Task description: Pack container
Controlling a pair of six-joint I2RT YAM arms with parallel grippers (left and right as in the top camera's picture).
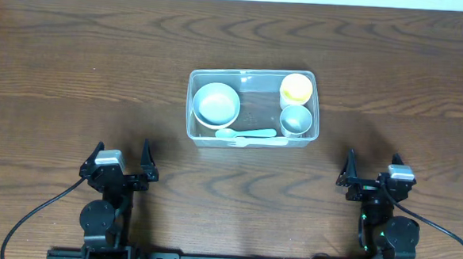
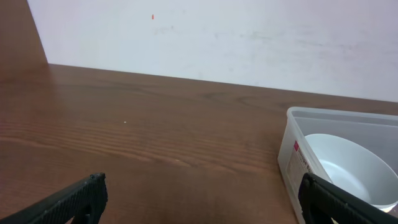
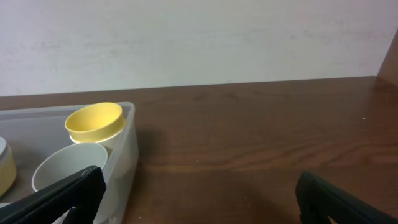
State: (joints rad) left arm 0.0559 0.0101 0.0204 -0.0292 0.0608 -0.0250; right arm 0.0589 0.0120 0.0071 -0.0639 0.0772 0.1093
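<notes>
In the left wrist view the container (image 2: 291, 149) runs off the right and bottom edges. The white bowl (image 2: 348, 165) inside it is cut by the right edge and partly covered by a finger (image 2: 336, 202) of the left gripper (image 2: 203, 186). The label (image 2: 301, 163) on the container's wall is too small to read.

In the right wrist view the container's left part is cut off. A pale object (image 3: 4, 167) inside it at that edge cannot be identified. A finger of the right gripper (image 3: 200, 183) hides the base of the white cup (image 3: 62, 165).

Overhead, a pale blue utensil (image 1: 259, 142) against the container's near wall is too blurred to name.
</notes>
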